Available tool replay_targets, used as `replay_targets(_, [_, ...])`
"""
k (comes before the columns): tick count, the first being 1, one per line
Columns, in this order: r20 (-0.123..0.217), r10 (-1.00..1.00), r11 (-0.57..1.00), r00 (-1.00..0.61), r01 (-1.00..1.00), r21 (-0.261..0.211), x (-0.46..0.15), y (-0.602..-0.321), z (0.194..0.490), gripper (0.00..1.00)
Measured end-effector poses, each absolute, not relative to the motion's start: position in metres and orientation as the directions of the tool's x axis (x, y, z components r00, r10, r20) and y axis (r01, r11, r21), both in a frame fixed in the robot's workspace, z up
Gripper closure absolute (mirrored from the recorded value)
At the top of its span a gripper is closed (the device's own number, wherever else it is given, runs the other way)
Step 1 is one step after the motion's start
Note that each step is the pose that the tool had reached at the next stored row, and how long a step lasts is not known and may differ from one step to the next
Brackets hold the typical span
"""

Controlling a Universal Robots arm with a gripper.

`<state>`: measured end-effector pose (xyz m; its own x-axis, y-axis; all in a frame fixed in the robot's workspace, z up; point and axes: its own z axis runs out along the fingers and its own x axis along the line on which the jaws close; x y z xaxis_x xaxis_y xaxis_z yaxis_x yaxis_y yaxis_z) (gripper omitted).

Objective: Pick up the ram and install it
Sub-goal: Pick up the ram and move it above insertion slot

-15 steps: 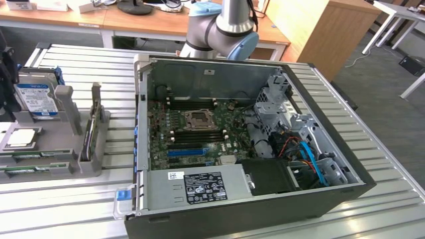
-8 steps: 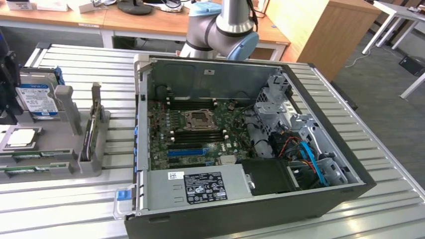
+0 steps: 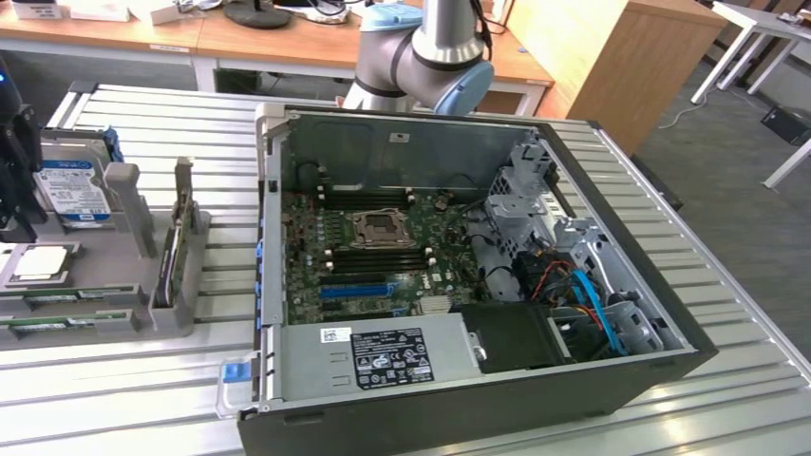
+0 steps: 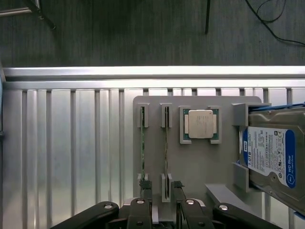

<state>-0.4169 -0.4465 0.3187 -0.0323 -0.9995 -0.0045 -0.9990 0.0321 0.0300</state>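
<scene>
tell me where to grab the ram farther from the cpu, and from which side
Likely the middle of the ram, between the end brackets of the holder, coming from straight above. It stands on edge, thin edge up, so closing across its two flat faces should hold it.

The ram (image 4: 142, 148) lies open from above — holder posts (image 4: 146, 114) at its ends, hard drive (image 4: 269, 155) well aside.

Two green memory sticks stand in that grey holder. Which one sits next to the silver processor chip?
The ram stick in the slot adjoining the processor chip; the other ram stick stands one slot farther away, at the grey holder's edge.
</scene>
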Motion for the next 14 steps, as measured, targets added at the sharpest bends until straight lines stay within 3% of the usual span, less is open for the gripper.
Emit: replay_targets(14, [-0.004, -0.999, 0.032, -0.032, -0.999, 0.028, -0.417, -0.447, 0.307, 0.70])
